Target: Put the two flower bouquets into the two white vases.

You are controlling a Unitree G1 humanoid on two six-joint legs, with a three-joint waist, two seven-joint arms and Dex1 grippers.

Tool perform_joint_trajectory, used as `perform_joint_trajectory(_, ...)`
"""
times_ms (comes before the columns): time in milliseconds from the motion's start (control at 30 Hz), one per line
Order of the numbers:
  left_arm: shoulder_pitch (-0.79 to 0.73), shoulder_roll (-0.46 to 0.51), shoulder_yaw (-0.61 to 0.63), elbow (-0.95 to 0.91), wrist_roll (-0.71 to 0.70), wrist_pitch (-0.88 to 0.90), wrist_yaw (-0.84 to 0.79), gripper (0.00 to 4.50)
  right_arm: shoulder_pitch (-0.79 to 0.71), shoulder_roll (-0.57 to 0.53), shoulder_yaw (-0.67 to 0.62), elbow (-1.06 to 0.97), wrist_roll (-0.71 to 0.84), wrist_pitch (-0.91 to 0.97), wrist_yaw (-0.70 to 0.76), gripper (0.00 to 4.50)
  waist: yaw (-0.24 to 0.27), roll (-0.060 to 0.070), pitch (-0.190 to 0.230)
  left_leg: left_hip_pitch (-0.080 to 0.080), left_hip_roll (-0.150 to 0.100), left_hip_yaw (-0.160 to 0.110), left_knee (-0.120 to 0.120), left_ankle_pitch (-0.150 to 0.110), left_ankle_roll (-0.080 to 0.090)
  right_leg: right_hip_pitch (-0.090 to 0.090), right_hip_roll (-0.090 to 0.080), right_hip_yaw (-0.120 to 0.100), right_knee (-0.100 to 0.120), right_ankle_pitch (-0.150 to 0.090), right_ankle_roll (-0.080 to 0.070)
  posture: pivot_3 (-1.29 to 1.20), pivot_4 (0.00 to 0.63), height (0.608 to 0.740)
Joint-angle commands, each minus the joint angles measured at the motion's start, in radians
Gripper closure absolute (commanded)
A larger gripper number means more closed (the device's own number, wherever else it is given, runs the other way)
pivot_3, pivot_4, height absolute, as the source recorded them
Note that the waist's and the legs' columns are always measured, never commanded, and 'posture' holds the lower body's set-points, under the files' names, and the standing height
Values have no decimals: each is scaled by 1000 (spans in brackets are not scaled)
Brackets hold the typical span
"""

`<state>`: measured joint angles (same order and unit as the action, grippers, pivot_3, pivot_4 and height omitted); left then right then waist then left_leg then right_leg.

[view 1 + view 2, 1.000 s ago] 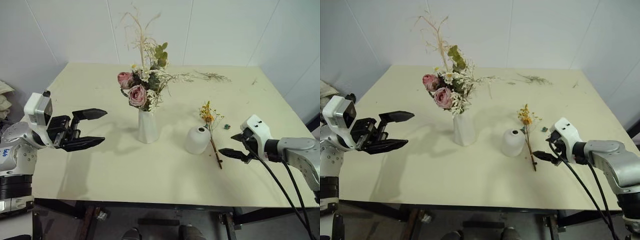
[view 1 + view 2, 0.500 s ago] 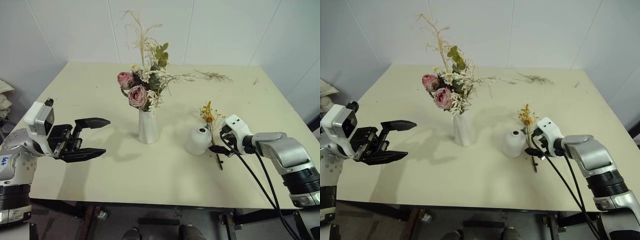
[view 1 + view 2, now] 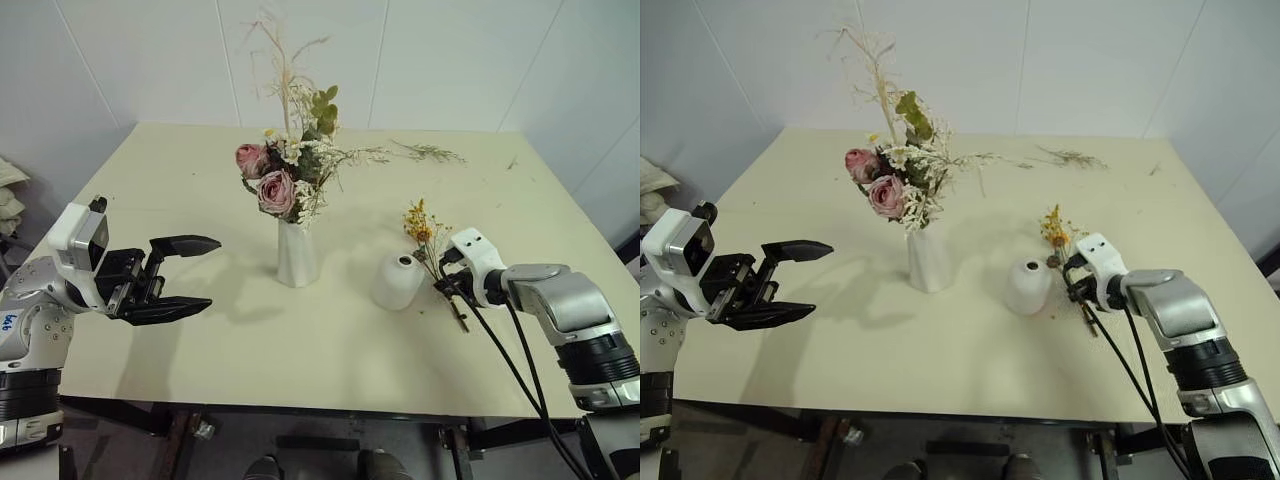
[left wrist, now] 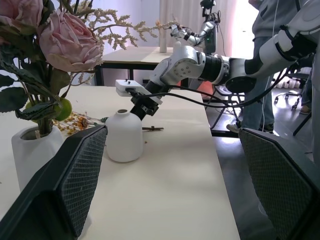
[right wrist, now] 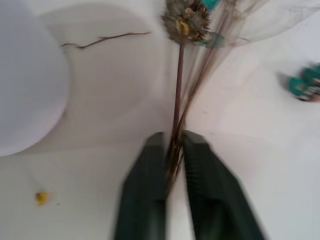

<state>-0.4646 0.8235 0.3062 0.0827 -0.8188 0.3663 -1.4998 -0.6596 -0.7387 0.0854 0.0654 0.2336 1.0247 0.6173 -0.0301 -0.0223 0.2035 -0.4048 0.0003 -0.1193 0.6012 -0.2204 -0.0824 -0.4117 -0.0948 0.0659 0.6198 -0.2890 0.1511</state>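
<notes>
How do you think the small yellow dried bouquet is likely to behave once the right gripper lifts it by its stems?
The small bouquet looks very light: thin stems, tiny heads. Pinched low by the right gripper, it may droop or sway. It seems brittle; a yellow crumb lies on the table.

The right gripper (image 5: 172, 160), open and short of the small bouquet (image 3: 428, 243) a second ago, now sits beside the round vase (image 3: 396, 281) with its fingers clamped on the stems. The bouquet's stem end now angles away from the vase.
</notes>
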Motion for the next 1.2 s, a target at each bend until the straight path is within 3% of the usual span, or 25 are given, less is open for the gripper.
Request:
perform_joint_trajectory(33, -35, -5, -6, -3, 5, -13, -22, 0, -18, 22, -118, -12, -24, -74, -100, 4455, -1, 0, 0, 0, 0, 0, 0, 0, 0, 0, 0, 0, 0, 0, 0, 0, 150, 740)
perform_joint_trajectory(233, -67, -10, -26, 22, 11, -13, -39, 0, -44, 83, -266, -2, -7, -229, -190, 4455, -4, 0, 0, 1, 0, 0, -2, 0, 0, 0, 0, 0, 0, 0, 0, 0, 150, 740)
perform_joint_trajectory(333, -98, -21, -49, 43, 12, -10, -47, 0, -68, 161, -355, 23, 7, -579, -213, 4455, -6, 0, 0, 1, 0, 0, -3, 0, 0, -1, 0, 0, 0, 0, 0, 0, 150, 740)
perform_joint_trajectory(500, -114, -29, -69, 46, 3, 4, -55, 0, -79, 299, -389, 1, 42, -933, -223, 4455, -14, 0, 0, 1, 0, 0, -3, 0, 0, -1, 0, 0, 0, 0, 1, 0, 150, 740)
perform_joint_trajectory(733, -89, -28, -52, -2, -34, 41, -39, 0, 41, 465, -320, -181, 169, -995, -157, 4455, -26, 1, 0, 1, 1, -1, -5, 1, 0, -1, 0, 0, 2, 0, 0, 0, 150, 740)
perform_joint_trajectory(1200, 149, -77, 37, -260, -64, 91, 222, 0, 162, 546, -194, -247, 157, -1098, -132, 4455, -25, 1, 0, 4, 1, -1, -5, 2, -2, -1, 0, 0, 6, -1, -1, 0, 150, 740)
